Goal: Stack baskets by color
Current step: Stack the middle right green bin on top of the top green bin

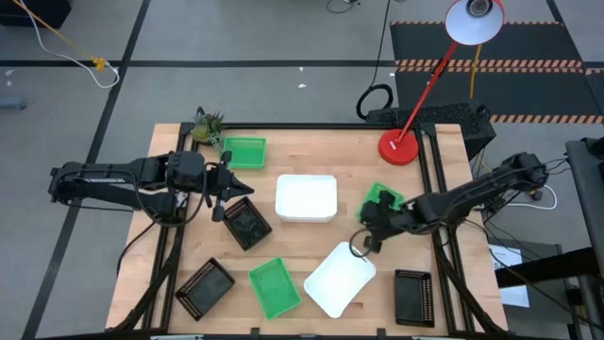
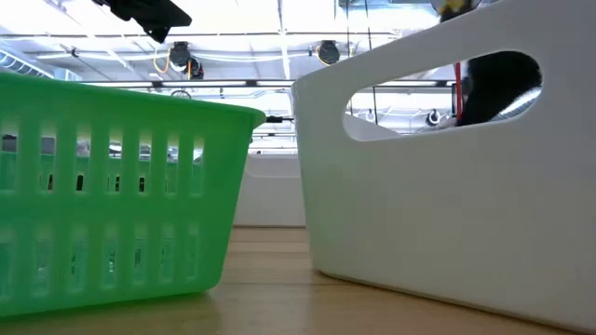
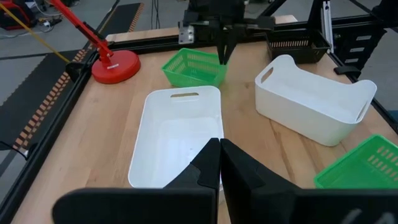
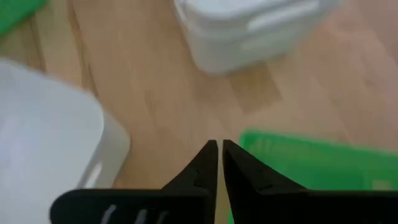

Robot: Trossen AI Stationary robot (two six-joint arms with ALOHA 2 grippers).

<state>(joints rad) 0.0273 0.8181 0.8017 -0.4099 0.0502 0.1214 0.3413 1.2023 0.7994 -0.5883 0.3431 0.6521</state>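
both pairs of jaws are seen pressed together, with nothing gripped between them. the left gripper (image 1: 219,194) is held above the table's left half, between a green basket (image 1: 244,152) near the far edge and a black mesh basket (image 1: 247,225). the right gripper (image 1: 370,233) is poised between the tilted white basket (image 1: 339,279) and another green basket (image 1: 381,201), probably so that one of them can be taken next. no single-colour stack is seen to be finished; a second white basket (image 1: 306,198) is left at the centre, and a third green one (image 1: 275,287) and two more black ones (image 1: 204,287) (image 1: 413,297) are scattered along the near edge. the baskets are spread over a pale wooden table (image 1: 311,151), with a red lamp base (image 1: 399,146) and a small leafy toy (image 1: 208,125) at the far edge. grey floor and hazard-striped matting are visible beyond.
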